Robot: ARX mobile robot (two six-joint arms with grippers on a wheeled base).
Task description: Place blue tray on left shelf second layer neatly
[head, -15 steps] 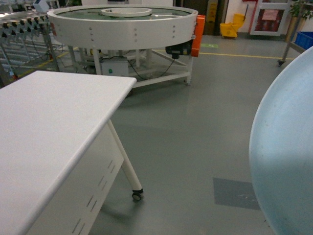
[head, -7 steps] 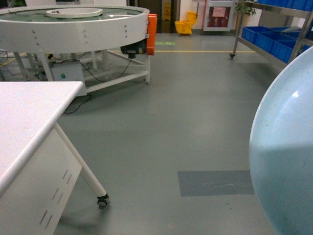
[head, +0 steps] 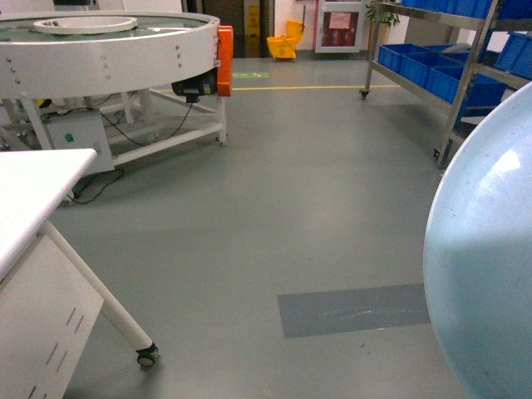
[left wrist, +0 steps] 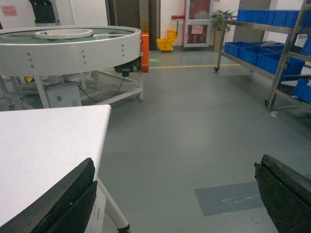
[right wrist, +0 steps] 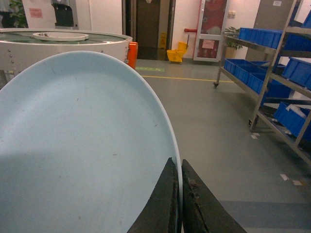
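Floor [head: 316,208]: grey, open, with a darker rectangular patch [head: 353,309] ahead of the robot.

Round conveyor table [head: 108,41]: white, far left in the head view, standing well apart from the robot.

Steel rack [head: 465,75]: far right, shiny posts and rails, tiers loaded with dark-blue crates [head: 424,62]. Which tier counts as the second layer, and whether it has free room, cannot be told from here.

White table [head: 33,191]: its corner sits near left, on a castor leg.

Blue tray [right wrist: 82,145]: pale blue, round, held on edge at the robot's right side, filling the right margin of the head view. It is off any surface and well apart from the rack.

Right gripper [right wrist: 179,204]: jaws pressed together on the tray's rim, one finger either side of the edge.

Left gripper [left wrist: 175,194]: fingers spread wide, nothing between them.

Step in hand, as judged: carrying the tray toward the rack; placement not yet begun.

Next move calls for: bringing the base square to the rack, levelling the tray from its upright carry, and picking a gap clear of the crates so it seats flat and straight on the tier.
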